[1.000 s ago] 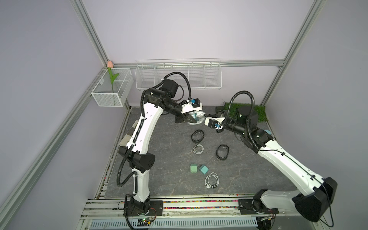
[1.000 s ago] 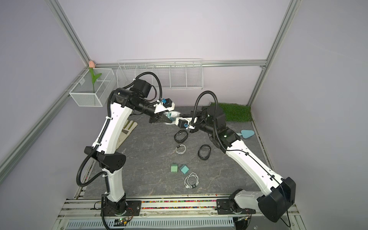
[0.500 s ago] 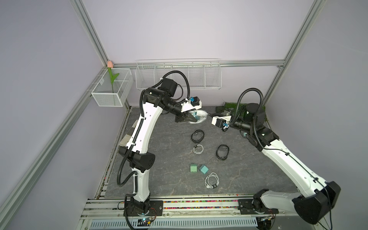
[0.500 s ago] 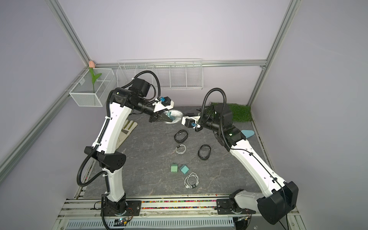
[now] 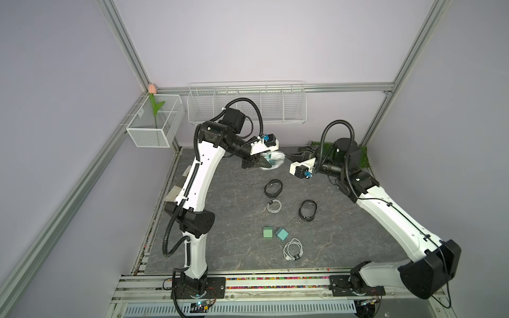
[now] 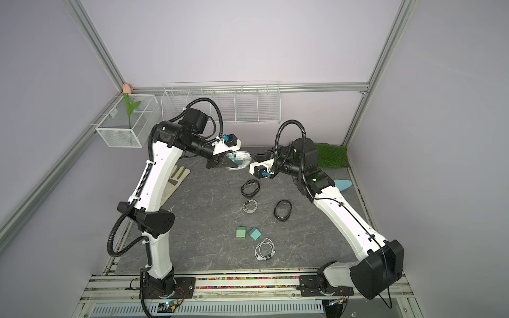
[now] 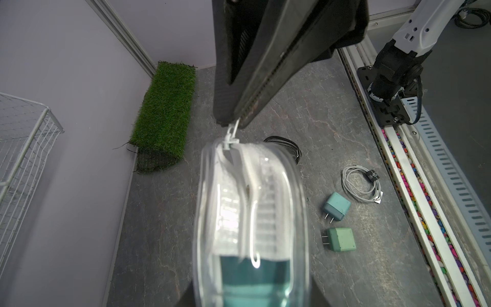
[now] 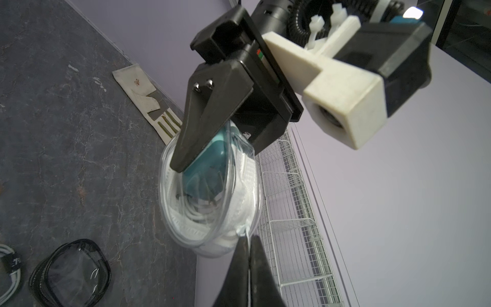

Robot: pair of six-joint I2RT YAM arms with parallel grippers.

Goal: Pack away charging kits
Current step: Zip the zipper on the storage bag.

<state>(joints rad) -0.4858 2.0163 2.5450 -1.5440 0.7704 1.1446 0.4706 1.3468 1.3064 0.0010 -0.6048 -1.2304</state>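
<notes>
the left gripper (image 8: 216, 158) is clamped across a clear round case (image 8: 210, 212), one finger on each flat side, and holds it off the table. inside the case, a teal charger block (image 8: 210, 164) sits between those fingers. a coiled white cable (image 8: 191, 212) lies in the case just past the fingertips. the right gripper (image 7: 233, 122) is closed tight on the white zipper pull (image 7: 231, 134) at the case rim, on the side facing away from the left gripper. on the table, below both grippers and toward the robot base, lie a green charger block (image 5: 267, 232), a second teal block (image 5: 282, 234) just beside it, and a loose white cable (image 5: 292, 249) near them. nearer the grippers lie a smaller white cable (image 5: 274, 206), one black-rimmed case (image 5: 273, 188) and another black-rimmed case (image 5: 308, 210).
</notes>
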